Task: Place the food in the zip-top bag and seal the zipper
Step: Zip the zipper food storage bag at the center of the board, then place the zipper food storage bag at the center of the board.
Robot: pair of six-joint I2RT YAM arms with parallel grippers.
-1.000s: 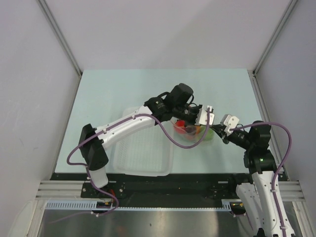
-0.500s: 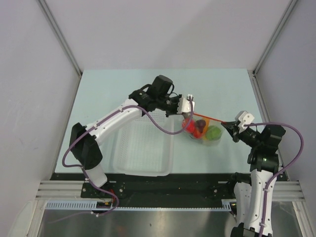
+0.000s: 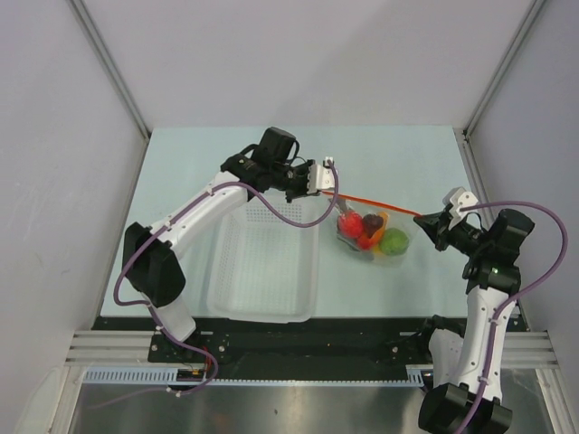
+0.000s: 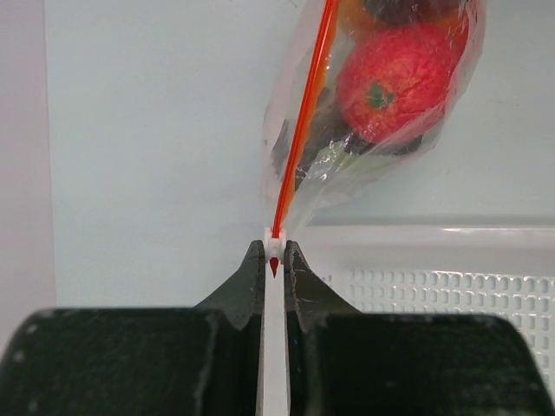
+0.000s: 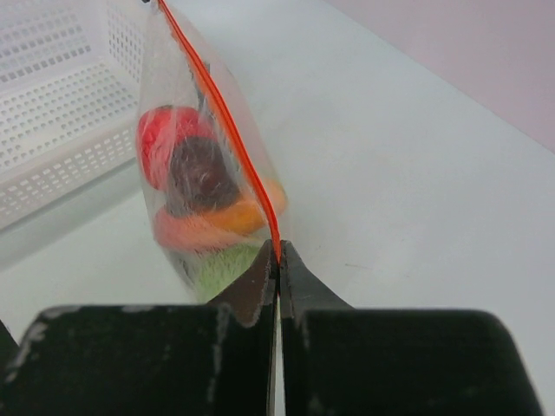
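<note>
The clear zip-top bag (image 3: pixel 369 231) hangs stretched between my two grippers above the table. It holds the food: a red round fruit (image 4: pixel 395 80), a green ball fruit (image 3: pixel 393 241), orange pieces (image 5: pixel 247 212) and a dark item. The orange-red zipper (image 3: pixel 380 202) runs taut from left to right. My left gripper (image 4: pixel 274 251) is shut on the zipper's small white tab (image 4: pixel 274 245) at the left end. My right gripper (image 5: pixel 277 253) is shut on the zipper's right end (image 5: pixel 274 241). The grippers also show in the top view, left (image 3: pixel 327 172) and right (image 3: pixel 432 220).
A white perforated basket (image 3: pixel 262 262) lies on the table left of the bag, under the left arm; its rim shows in the left wrist view (image 4: pixel 434 238) and the right wrist view (image 5: pixel 52 104). Grey walls enclose the pale table (image 3: pixel 226 154).
My left gripper has slid left and back along the zipper with the tab, my right gripper has pulled right, and the strip has drawn out long and taut. The bag now hangs lower between them.
</note>
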